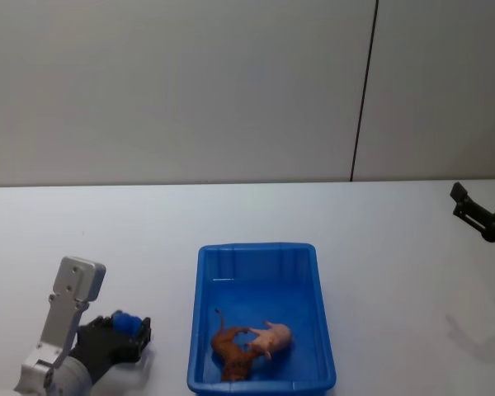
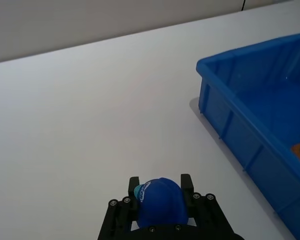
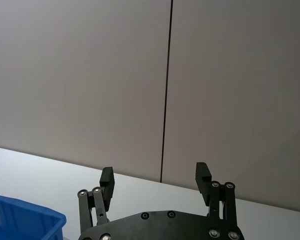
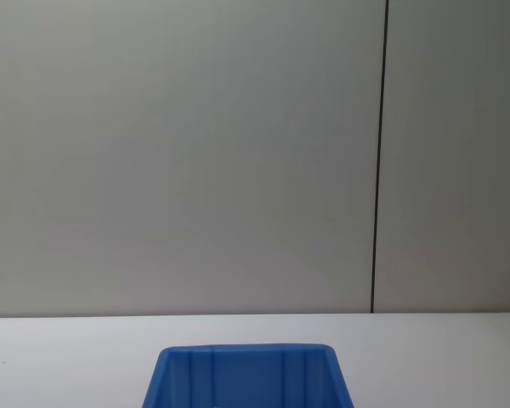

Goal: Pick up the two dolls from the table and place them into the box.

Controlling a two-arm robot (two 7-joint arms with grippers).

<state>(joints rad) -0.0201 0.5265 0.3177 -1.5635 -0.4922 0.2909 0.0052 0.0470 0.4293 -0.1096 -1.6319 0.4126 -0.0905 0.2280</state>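
White table before a grey panelled wall. Left gripper pinches a blue doll; right gripper spread.

Box (chest view) cut off below.

Black screw-studded left pincer on a grey-white arm.
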